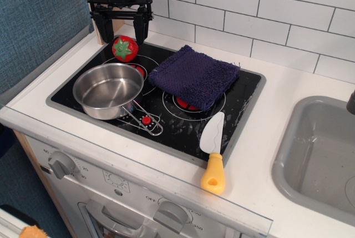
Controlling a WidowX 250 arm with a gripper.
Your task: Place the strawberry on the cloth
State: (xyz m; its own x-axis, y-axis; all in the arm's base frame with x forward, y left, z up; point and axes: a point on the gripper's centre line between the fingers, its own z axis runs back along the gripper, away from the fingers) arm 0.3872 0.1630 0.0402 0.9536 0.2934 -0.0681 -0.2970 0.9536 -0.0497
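We are seeing the end effector (122, 29) hanging at about 11 o'clock over the bench (266, 138), with its two black fingers (139, 29) spread wide and gripping nothing. The strawberry (125, 48) is sitting just below them on the back left corner of the stove (183, 132), its green cap facing us; the fingertips are flanking its top, and we cannot tell whether they are touching it. At 6 o'clock from the strawberry, the pot (108, 90) is standing upright just beside it. The cloth (194, 76) is lying at 3 o'clock from the strawberry, near but apart, covering the back right burner. At 5 o'clock on the stove's edge, we are seeing a knife (212, 149) resting with its yellow handle on the bench. The sink (316, 155) is sitting at 3 o'clock.
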